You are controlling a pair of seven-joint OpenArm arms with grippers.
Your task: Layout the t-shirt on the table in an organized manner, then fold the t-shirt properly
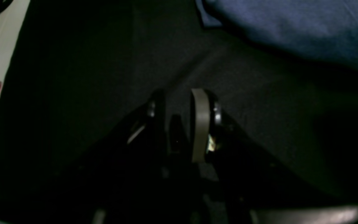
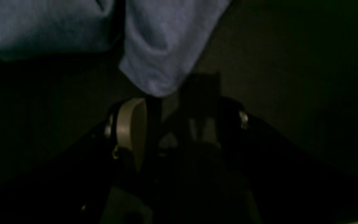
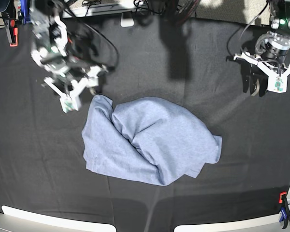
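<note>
1. Two arms hang over the table (image 3: 34,159), one at each far side.
2. The t-shirt (image 3: 150,142) lies in a rumpled heap in the middle of the table, with folds across it.
3. The right gripper (image 2: 179,109) sits just at the shirt's top corner. Its jaws are spread apart and hold nothing; a tip of blue cloth lies on the table below them.
4. The left gripper (image 3: 257,85) is well away from the shirt. Its jaws are partly apart with only black cloth below.
5. A red clamp (image 3: 282,198) grips the table's edge.
</note>
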